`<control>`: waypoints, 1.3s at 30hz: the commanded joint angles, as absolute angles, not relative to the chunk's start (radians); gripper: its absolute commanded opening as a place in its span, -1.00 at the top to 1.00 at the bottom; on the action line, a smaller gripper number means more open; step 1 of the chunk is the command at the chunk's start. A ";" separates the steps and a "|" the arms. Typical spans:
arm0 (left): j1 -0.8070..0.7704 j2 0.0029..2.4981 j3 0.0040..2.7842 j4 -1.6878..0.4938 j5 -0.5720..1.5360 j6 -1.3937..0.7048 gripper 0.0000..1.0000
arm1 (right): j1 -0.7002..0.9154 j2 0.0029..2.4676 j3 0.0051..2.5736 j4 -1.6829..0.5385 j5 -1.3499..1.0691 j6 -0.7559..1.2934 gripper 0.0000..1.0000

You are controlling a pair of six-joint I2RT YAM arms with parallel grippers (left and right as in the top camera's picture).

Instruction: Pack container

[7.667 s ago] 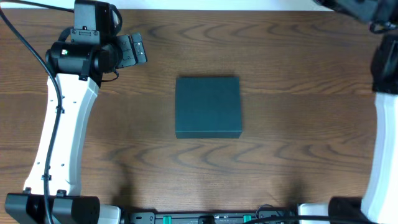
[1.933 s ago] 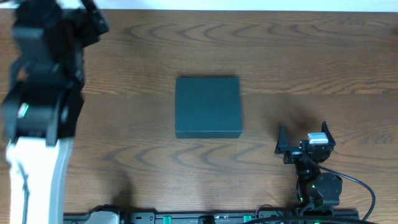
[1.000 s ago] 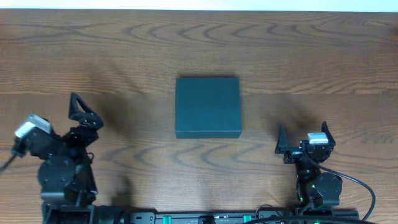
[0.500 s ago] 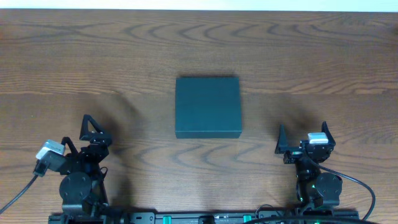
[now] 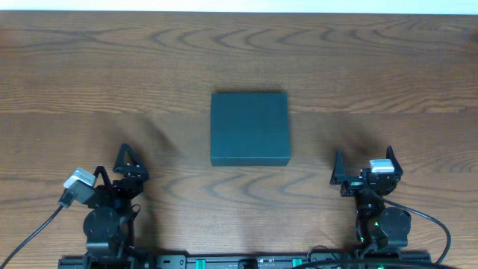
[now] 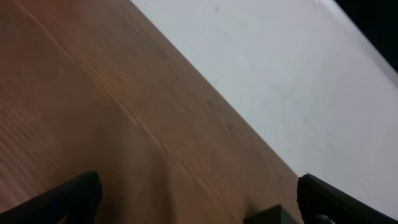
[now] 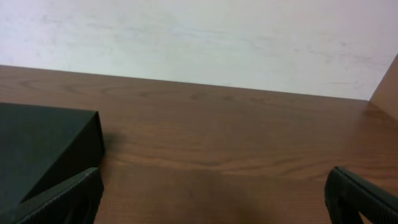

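Only the left arm has moved since half a second back: the left gripper (image 5: 112, 166) has slid a bit further right along the near edge and now sits tucked down by the near-left corner of the wooden table (image 5: 89, 67). The right gripper (image 5: 364, 161) hasn't budged and is parked at the near edge toward the right corner. The container (image 5: 249, 128) hasn't shifted either. It's a dark teal box lying flat with its top closed, pretty much in the middle of the table and well apart from both grippers.

Both grippers are spread wide with nothing in them. In the left wrist view the fingertips (image 6: 68, 198) sit out at the bottom corners, with wood grain, a white wall and a corner of the box between them. It's the same in the right wrist view, where the box's corner shows at the left, near the left fingertip (image 7: 59, 198) but not touching it.
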State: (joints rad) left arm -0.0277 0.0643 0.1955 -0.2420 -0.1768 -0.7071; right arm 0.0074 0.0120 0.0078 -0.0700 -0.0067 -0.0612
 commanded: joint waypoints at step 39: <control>-0.024 0.002 0.101 -0.252 -0.035 -0.191 -0.97 | -0.008 0.006 0.006 -0.075 0.000 -0.053 -0.99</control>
State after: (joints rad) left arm -0.0277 0.0101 0.1070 -0.2523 -0.0692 -0.3515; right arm 0.0074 0.0120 0.0078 -0.0700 -0.0067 -0.0612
